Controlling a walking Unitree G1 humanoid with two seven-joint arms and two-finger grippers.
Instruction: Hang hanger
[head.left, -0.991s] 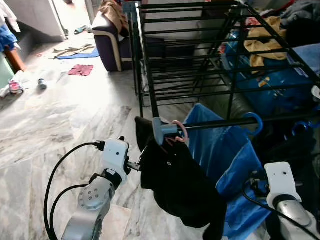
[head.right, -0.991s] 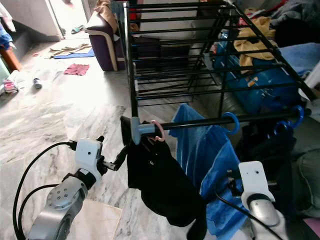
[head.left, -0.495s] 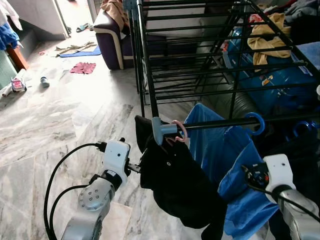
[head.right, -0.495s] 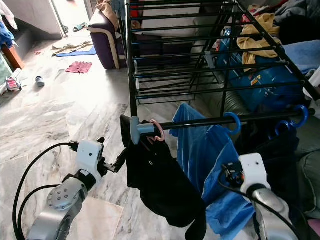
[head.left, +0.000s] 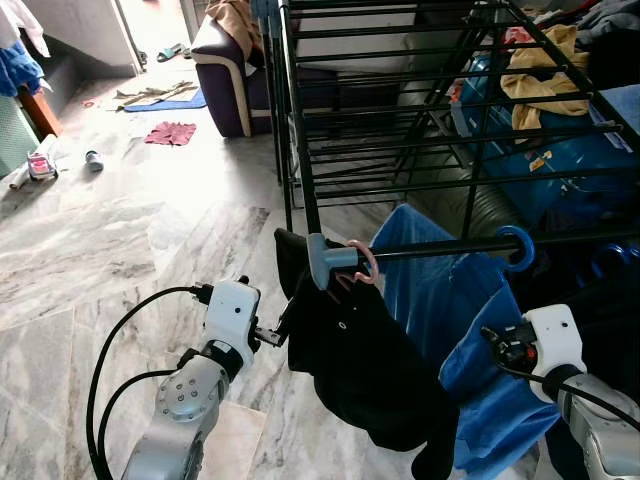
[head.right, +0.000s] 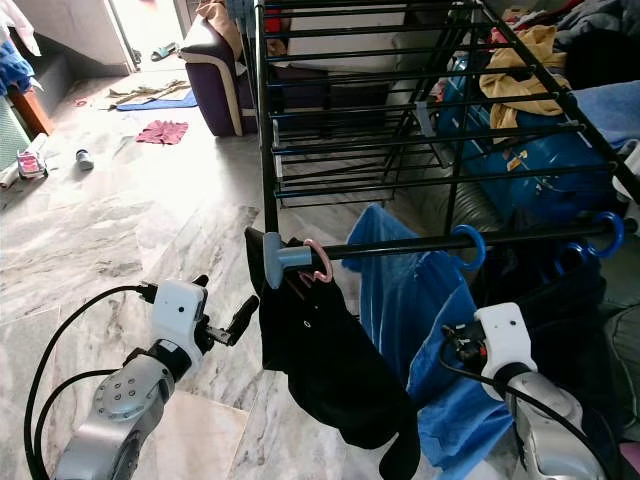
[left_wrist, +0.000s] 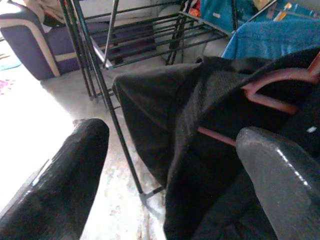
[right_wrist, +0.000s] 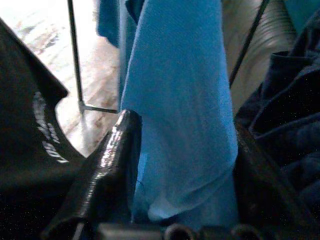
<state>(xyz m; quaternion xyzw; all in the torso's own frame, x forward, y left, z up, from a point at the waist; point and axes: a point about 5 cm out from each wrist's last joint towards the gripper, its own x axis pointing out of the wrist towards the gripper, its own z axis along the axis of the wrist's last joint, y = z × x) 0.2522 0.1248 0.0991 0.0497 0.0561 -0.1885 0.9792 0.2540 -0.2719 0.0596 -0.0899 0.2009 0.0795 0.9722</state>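
Note:
A pink hanger (head.left: 362, 262) carrying a black garment (head.left: 370, 370) hangs by its hook on the front rail (head.left: 440, 245) of a black drying rack (head.left: 400, 100). My left gripper (head.right: 240, 318) is open at the garment's left edge; in the left wrist view its fingers (left_wrist: 60, 175) frame the black cloth and the pink hanger (left_wrist: 280, 80). A blue garment (head.left: 440, 300) on a blue hanger (head.left: 518, 245) hangs to the right on the same rail. My right gripper (right_wrist: 185, 170) is open, low beside the blue garment (right_wrist: 175, 100), which hangs between its fingers.
A purple sofa (head.left: 225, 80) stands behind the rack's left end. Blue bags (head.left: 560, 170) and a yellow cloth (head.left: 540, 80) lie beyond the rack on the right. A red cloth (head.left: 170, 132) and small items lie on the marble floor (head.left: 120, 240) at far left.
My right arm has moved in toward the blue garment. The left gripper stays by the black garment's edge. The camera has shifted a little.

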